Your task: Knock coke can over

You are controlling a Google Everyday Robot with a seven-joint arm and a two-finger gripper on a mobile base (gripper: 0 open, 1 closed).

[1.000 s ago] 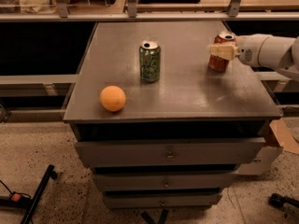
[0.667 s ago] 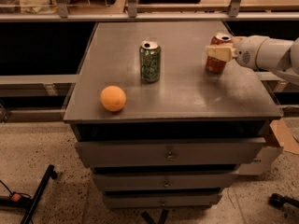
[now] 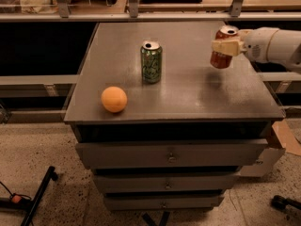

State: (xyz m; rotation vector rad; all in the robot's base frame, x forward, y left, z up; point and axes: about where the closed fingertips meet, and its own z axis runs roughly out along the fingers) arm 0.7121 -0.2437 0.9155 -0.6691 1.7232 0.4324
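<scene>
Drawer cabinet (image 3: 169, 157): standing nearest the camera and carrying the orange and the green can on its grey top (image 3: 188, 98).
Orange (image 3: 114, 99): sitting near the front left edge of the top, well apart from both cans.
Green can (image 3: 151, 61): standing upright further back, about mid-table and well to the left of the red one.
Coke can (image 3: 219, 60): held just above the far right of the top, leaning with its silver lid tipping to the right. A shadow is lying on the table just in front of it, so its base seems to be lifting off the surface.
Gripper (image 3: 221, 47): reaching in from the right edge on the white arm (image 3: 275, 44) and pinching the coke can around its upper half. One beige finger (image 3: 225, 47) is crossing the front of the can, and the other is hiding behind it.
Weight: probably light, and the lean is suggesting little resistance.
Wall: thin aluminium is denting easily, so a hard squeeze is likely crumpling it.
Surface: smooth painted metal is slipping readily against the pads and on the tabletop.
Where to hold: high on the body, above the middle, is giving the best tipping leverage.
Risk: a toppling round can is likely rolling toward the nearby right edge.
</scene>
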